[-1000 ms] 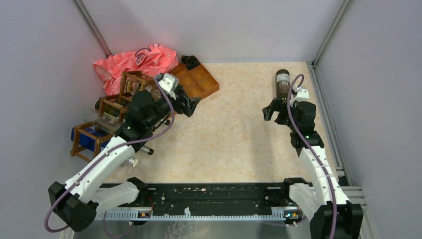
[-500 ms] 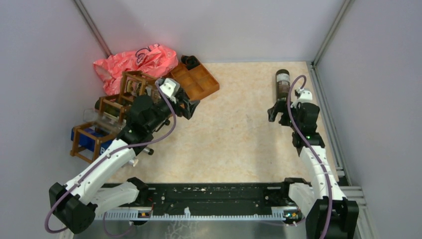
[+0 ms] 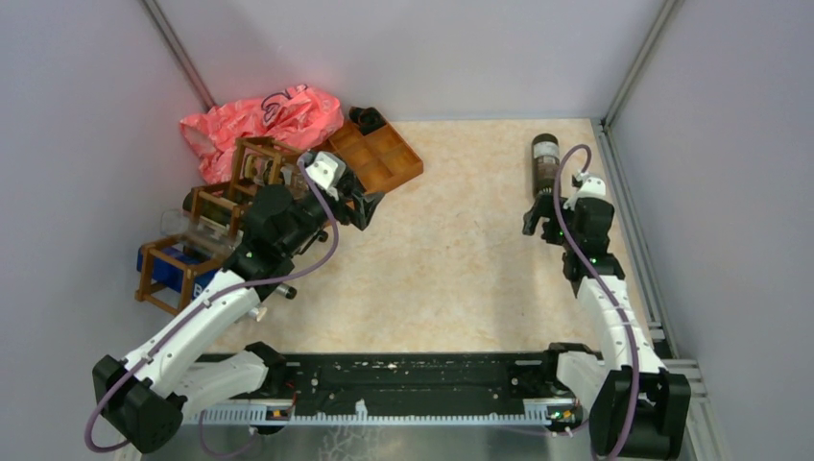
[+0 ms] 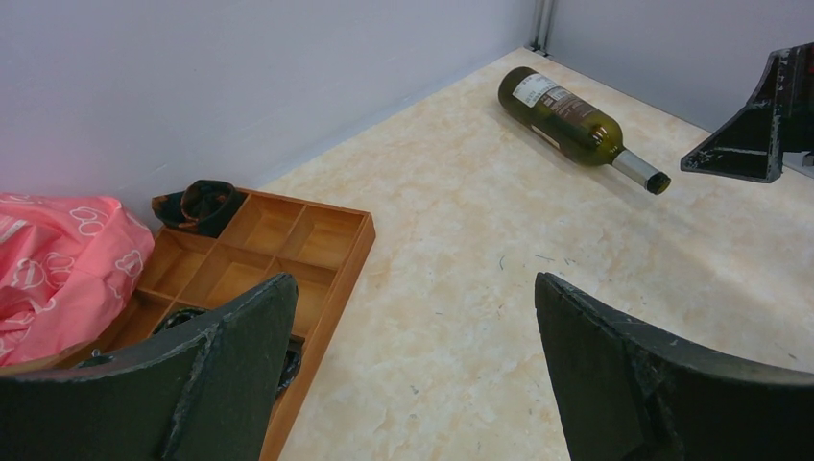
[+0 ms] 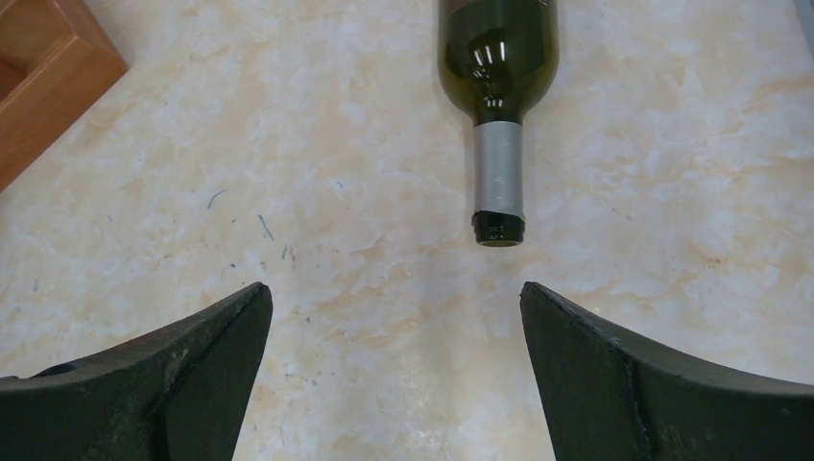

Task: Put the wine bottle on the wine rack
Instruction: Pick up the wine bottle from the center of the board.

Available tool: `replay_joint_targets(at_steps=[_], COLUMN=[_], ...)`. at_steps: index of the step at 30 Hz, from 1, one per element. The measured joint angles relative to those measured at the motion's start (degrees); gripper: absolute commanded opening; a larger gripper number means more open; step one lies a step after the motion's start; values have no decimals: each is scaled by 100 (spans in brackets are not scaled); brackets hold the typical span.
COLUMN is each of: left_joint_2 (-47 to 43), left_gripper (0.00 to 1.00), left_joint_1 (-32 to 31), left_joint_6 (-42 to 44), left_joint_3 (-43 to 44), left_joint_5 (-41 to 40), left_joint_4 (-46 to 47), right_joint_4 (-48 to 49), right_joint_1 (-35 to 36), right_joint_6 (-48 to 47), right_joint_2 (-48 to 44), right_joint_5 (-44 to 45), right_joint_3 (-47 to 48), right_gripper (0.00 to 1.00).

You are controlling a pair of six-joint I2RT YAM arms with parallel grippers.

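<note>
The wine bottle point(image 3: 544, 158), dark green with a silver-wrapped neck, lies on its side at the far right of the table, neck toward the arms. In the right wrist view the wine bottle point(image 5: 499, 58) points its mouth at my right gripper point(image 5: 394, 288), which is open and empty just short of the mouth. From above, the right gripper point(image 3: 538, 219) sits just near of the neck. The dark brown wine rack point(image 3: 213, 204) stands at the far left. My left gripper point(image 3: 371, 206) hovers open and empty beside it. The wine bottle point(image 4: 562, 104) also shows far off past the left gripper point(image 4: 413, 283).
An orange-brown compartment tray point(image 3: 386, 154) lies at the back left, with a black object point(image 4: 202, 204) in its corner. A pink plastic bag point(image 3: 259, 120) is bunched behind the rack. A blue item point(image 3: 168, 261) sits in the rack's near end. Grey walls close in three sides.
My right gripper has swung rightward and lined up just below the bottle's neck. My left gripper has stayed still near the tray. Both stay open.
</note>
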Motion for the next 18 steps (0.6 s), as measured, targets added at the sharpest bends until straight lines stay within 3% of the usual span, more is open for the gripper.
replay_joint_targets(at_steps=[8, 18], left_joint_2=[0, -35], left_gripper=[99, 99], left_joint_1=[0, 0], left_joint_6=[2, 48], left_joint_3=[-2, -57], left_joint_5=[4, -17], left_joint_4=[0, 7], right_joint_4=[-20, 127], right_joint_1=[-4, -9], right_joint_6=[0, -175], right_joint_2=[752, 3209], right_joint_5=[483, 807], right_joint_3=[293, 1897], right_gripper=[98, 99])
